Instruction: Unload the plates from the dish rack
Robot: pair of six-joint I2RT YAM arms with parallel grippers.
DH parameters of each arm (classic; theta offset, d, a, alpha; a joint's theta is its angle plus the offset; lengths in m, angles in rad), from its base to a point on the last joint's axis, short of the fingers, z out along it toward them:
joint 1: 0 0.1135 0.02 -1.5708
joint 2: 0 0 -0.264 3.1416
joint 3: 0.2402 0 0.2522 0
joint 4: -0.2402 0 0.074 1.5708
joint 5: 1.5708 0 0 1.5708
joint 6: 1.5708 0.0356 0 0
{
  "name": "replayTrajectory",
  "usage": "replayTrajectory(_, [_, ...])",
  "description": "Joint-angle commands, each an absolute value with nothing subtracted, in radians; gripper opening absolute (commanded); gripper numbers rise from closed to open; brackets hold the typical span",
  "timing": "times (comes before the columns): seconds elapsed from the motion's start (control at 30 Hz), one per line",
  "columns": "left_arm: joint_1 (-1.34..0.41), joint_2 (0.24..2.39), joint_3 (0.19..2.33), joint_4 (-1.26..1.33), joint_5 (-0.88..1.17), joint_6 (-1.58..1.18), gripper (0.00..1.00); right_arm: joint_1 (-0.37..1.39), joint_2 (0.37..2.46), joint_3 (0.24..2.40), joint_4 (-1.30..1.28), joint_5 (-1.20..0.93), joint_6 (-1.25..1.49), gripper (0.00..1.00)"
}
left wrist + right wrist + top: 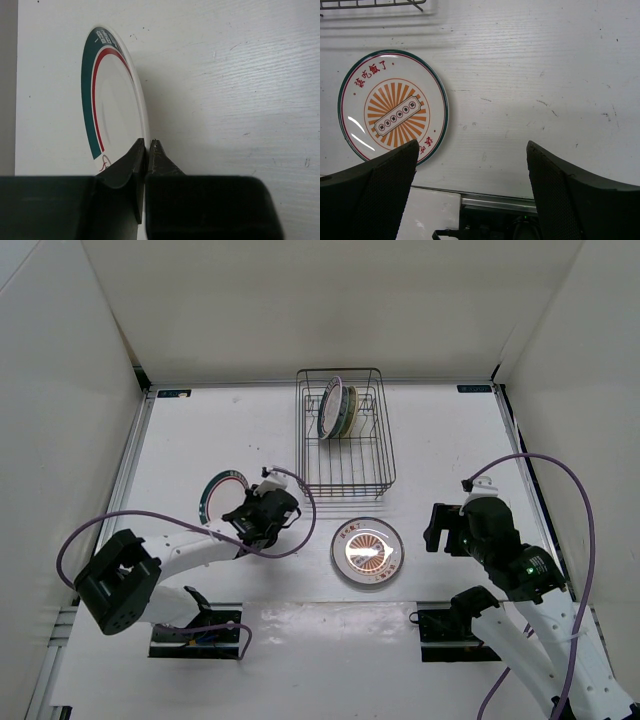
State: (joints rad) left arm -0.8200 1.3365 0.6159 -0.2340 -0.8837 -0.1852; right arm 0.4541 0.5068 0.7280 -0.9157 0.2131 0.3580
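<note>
My left gripper [240,514] [148,143] is shut on the rim of a white plate with a dark green and red rim [222,488] [112,100]. That plate stands on edge, just over the table left of the dish rack [345,480]. Three more plates [337,408] stand upright in the back of the rack. The sunburst plate [368,551] [392,107] lies flat in front of the rack. My right gripper [437,525] [472,150] is open and holds nothing, hanging to the right of the sunburst plate.
White walls enclose the table on three sides. A corner of the rack [370,4] shows at the top of the right wrist view. The table's near edge and a metal rail [530,202] run under the right gripper.
</note>
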Motion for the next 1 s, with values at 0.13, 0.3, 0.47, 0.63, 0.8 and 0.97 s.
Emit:
replayTrajectory(0.13, [-0.851, 1.354, 0.606, -0.236, -0.879, -0.339, 0.13, 0.462, 0.511, 0.729, -0.887, 0.207, 0.342, 0.89])
replayTrajectory(0.3, [-0.862, 1.385, 0.614, -0.248, -0.874, -0.397, 0.24, 0.460, 0.509, 0.726, -0.885, 0.204, 0.341, 0.89])
replayTrajectory(0.47, [-0.868, 1.410, 0.623, -0.255, -0.861, -0.420, 0.39, 0.457, 0.514, 0.726, -0.882, 0.204, 0.342, 0.89])
replayTrajectory(0.63, [-0.867, 1.394, 0.638, -0.270, -0.859, -0.420, 0.49, 0.460, 0.514, 0.726, -0.885, 0.204, 0.342, 0.89])
replayTrajectory(0.8, [-0.868, 1.358, 0.675, -0.295, -0.836, -0.379, 0.71, 0.459, 0.509, 0.726, -0.882, 0.202, 0.342, 0.89])
replayTrajectory(0.97, [-0.867, 1.292, 0.722, -0.330, -0.786, -0.367, 0.92, 0.459, 0.511, 0.727, -0.881, 0.206, 0.341, 0.89])
